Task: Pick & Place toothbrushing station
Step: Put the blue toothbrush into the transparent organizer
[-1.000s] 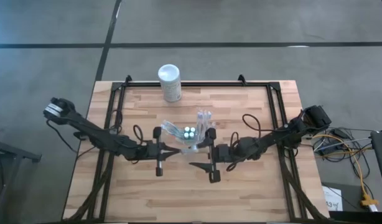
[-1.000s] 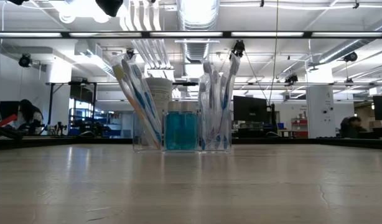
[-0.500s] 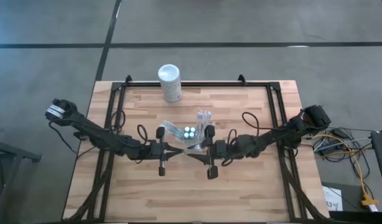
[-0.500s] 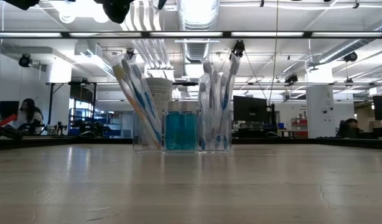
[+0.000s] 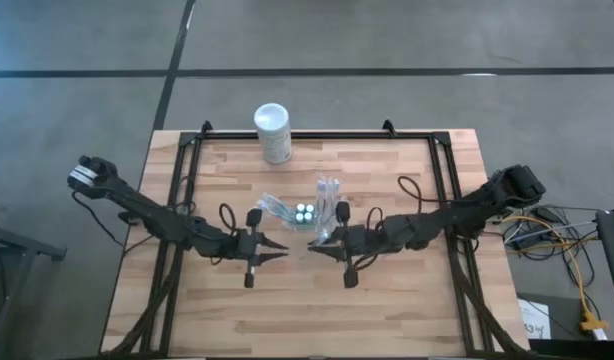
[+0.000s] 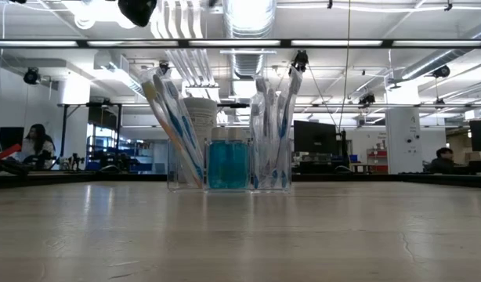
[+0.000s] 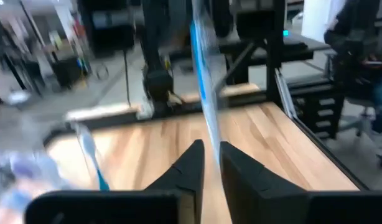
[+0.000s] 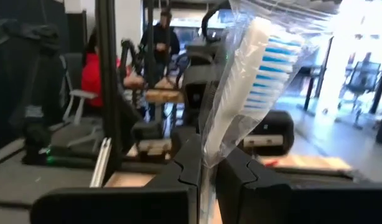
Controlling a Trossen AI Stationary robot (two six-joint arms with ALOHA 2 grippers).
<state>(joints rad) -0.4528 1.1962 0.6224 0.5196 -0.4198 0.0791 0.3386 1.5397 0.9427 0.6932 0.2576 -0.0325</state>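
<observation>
Left gripper [image 5: 277, 249] at table middle, fingers slightly apart and empty. Toothbrushing station [image 5: 302, 222] just beyond both grippers, upright. Right gripper [image 5: 313, 247] clamped on a wrapped blue-bristled toothbrush [image 8: 241, 81]. White canister [image 5: 272, 132] at far edge; label unreadable

- Wooden table [image 5: 387, 300] with a black metal frame [image 5: 307, 134], standing on a grey concrete floor [image 5: 387, 35] crossed by dark lines.
- Open ceiling with long light strips [image 6: 381, 43] and a round duct [image 6: 250, 16].
- Monitor [image 6: 312, 137] and seated people [image 6: 37, 145] at distant desks.
</observation>
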